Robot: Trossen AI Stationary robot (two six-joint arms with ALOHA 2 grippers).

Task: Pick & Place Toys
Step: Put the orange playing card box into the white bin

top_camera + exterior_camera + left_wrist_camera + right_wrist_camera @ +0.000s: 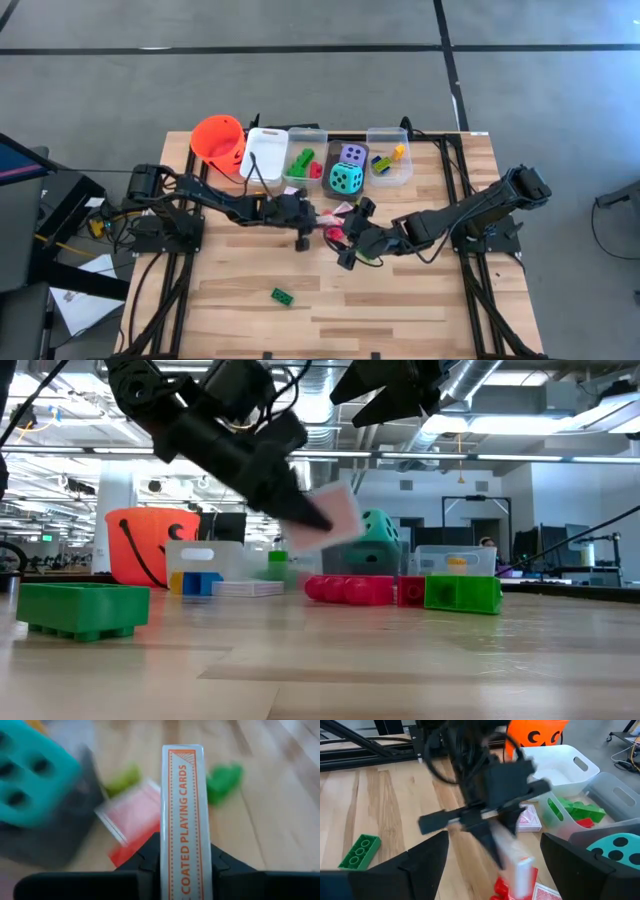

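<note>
We see the left gripper point(186, 870) with jaws clamped on an upright card pack point(183, 815), bins point(305, 165) just beyond, right gripper point(492, 855) jaws apart.

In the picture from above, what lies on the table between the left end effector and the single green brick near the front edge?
Nothing: in the high view, only bare wood of the table lies between the left end effector, shut on a card box, and the green brick.

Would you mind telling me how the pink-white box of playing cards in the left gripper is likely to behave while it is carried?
The pink-white card box, clamped by its broad faces in the left gripper, looks rigid and probably won't bend. Its glossy faces look smooth, so it might slip or pivot. It stands tall above the fingers, so a knock could tilt it.
</note>
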